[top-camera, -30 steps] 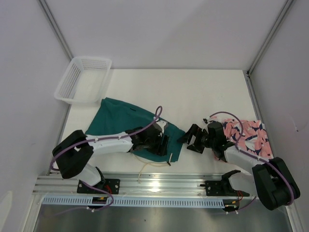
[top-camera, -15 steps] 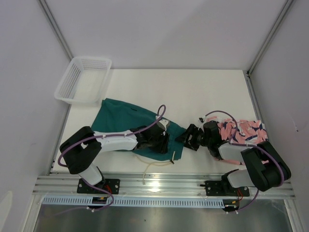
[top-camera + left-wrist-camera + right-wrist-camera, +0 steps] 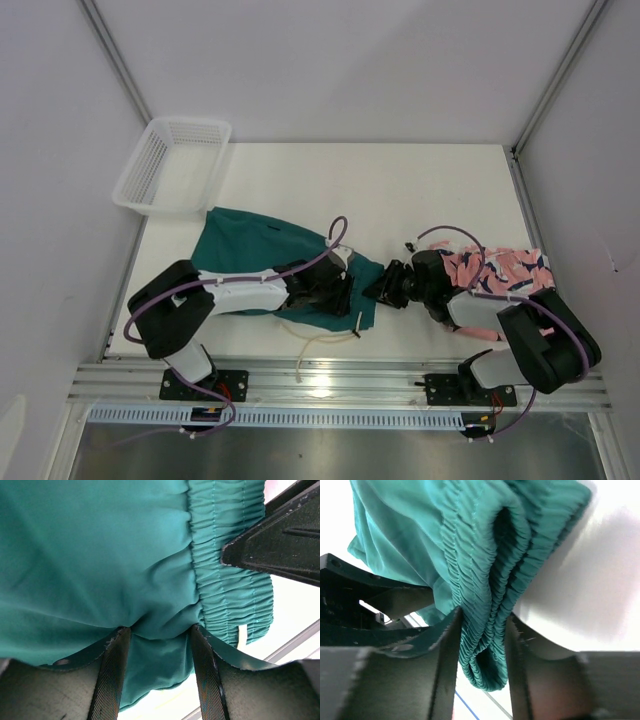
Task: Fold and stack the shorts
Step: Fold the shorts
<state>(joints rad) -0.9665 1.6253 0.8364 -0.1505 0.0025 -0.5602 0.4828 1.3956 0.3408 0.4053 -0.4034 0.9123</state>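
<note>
Teal shorts lie flat on the counter. Their long axis runs from the far left, near the basket, down to the near centre, where the elastic waistband ends. Both end effectors meet at that end.

Left end effector: part open, with its fingers apart over the teal cloth just behind the waistband. Right end effector: narrow, with fingers on either face of the bunched waistband edge and touching it; judged a grip.

The garment's bulk lies to the left of both. Judged step: a fold carrying the waistband end back along the long axis.

Pink shorts lie at the right edge, partly under the right arm and apart from the teal pair.

Obstructions: the drawstring trails loose toward the near edge and could snag. The end effectors sit just beside each other, so collision is a risk.
</note>
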